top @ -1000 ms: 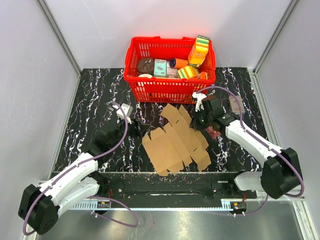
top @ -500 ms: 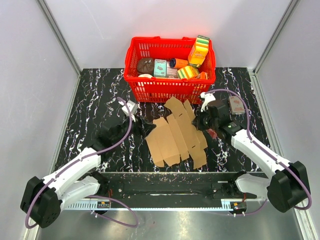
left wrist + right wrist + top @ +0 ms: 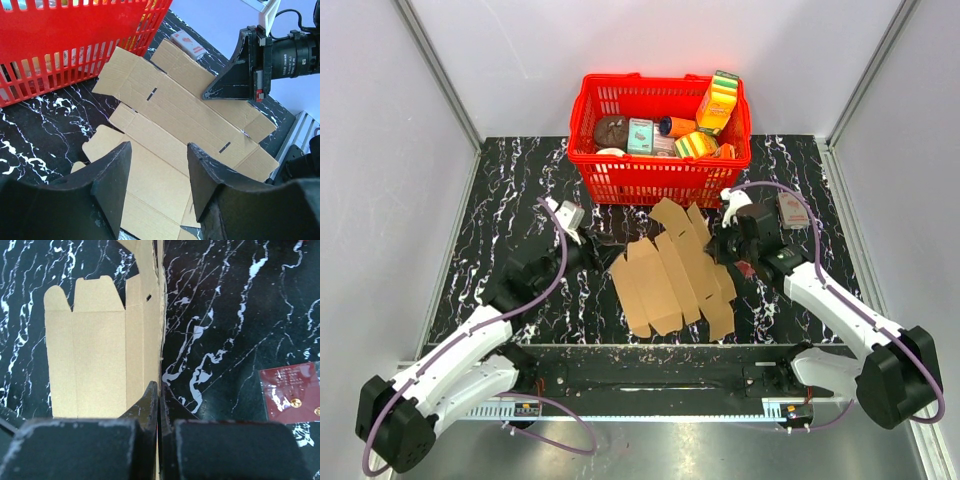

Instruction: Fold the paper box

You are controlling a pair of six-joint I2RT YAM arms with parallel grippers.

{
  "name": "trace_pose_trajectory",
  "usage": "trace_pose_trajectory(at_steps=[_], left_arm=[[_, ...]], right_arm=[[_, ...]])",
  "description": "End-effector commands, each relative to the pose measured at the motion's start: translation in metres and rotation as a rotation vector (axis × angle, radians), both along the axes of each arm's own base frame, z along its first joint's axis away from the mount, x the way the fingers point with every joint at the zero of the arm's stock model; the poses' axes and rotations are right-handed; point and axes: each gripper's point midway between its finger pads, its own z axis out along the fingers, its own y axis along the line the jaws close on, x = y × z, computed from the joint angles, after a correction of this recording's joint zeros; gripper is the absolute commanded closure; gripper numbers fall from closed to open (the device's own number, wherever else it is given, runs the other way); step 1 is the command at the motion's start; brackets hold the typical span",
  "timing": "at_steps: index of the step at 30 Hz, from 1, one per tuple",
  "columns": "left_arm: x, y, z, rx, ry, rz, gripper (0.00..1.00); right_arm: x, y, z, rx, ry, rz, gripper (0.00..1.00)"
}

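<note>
The paper box (image 3: pixel 670 280) is a flat brown die-cut sheet lying mid-table in front of the basket. My right gripper (image 3: pixel 722 245) is shut on its right edge. In the right wrist view that edge runs straight in between the closed fingers (image 3: pixel 159 385), with the sheet (image 3: pixel 95 355) spreading to their left. My left gripper (image 3: pixel 602 250) is open at the sheet's left edge. From the left wrist, its two fingers (image 3: pixel 157 167) hover apart over the near flaps of the cardboard (image 3: pixel 175 110), with nothing between them.
A red basket (image 3: pixel 660 180) holding several packaged items stands just behind the sheet. A small red packet (image 3: pixel 292 390) lies on the black marbled table right of the right gripper. A small printed box (image 3: pixel 790 210) sits at the far right.
The right gripper has pulled the sheet's right edge toward the basket, turning the sheet. The left gripper has drawn back slightly at the sheet's left edge, and its fingers have narrowed a little.
</note>
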Motion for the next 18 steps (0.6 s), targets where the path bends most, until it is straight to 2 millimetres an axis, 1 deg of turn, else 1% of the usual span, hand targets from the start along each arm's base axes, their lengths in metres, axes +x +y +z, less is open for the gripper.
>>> trace_pose_trajectory(at_steps=[1,2,4,5,7,8,9,10,12,13,14,16,18], left_arm=[[-0.001,0.003,0.034,-0.034,-0.069,0.001,0.48],[-0.002,0.004,0.037,-0.03,-0.082,0.002,0.48],[-0.001,0.005,0.042,-0.03,-0.096,0.002,0.48],[-0.002,0.005,0.047,-0.035,-0.112,-0.003,0.48],[-0.003,0.003,0.054,-0.044,-0.136,-0.018,0.49],[-0.001,0.001,0.058,-0.044,-0.149,-0.025,0.49],[-0.001,0.0,0.062,-0.048,-0.162,-0.034,0.49],[-0.001,-0.004,0.067,-0.055,-0.182,-0.052,0.49],[0.003,-0.011,0.075,-0.048,-0.201,-0.08,0.49],[0.001,-0.016,0.079,-0.049,-0.215,-0.121,0.49],[0.004,-0.022,0.082,-0.042,-0.225,-0.144,0.48],[0.004,-0.029,0.088,-0.041,-0.251,-0.186,0.46],[0.01,-0.036,0.094,-0.032,-0.263,-0.209,0.43]], right_arm=[[-0.003,0.013,0.018,0.041,-0.04,0.09,1.0],[-0.009,0.021,0.023,0.068,-0.036,0.145,1.0],[-0.017,0.028,0.025,0.082,-0.017,0.201,1.0],[-0.021,0.033,0.031,0.099,-0.019,0.251,1.0],[-0.028,0.038,0.028,0.088,0.003,0.316,1.0],[-0.034,0.044,0.033,0.11,0.009,0.371,1.0],[-0.036,0.046,0.031,0.111,0.022,0.392,1.0],[-0.039,0.046,0.029,0.108,0.033,0.411,1.0],[-0.044,0.051,0.034,0.133,0.033,0.451,1.0],[-0.046,0.053,0.035,0.139,0.025,0.474,1.0],[-0.053,0.057,0.039,0.165,0.027,0.514,1.0],[-0.057,0.06,0.047,0.188,0.004,0.55,1.0],[-0.063,0.063,0.056,0.209,-0.011,0.587,1.0]])
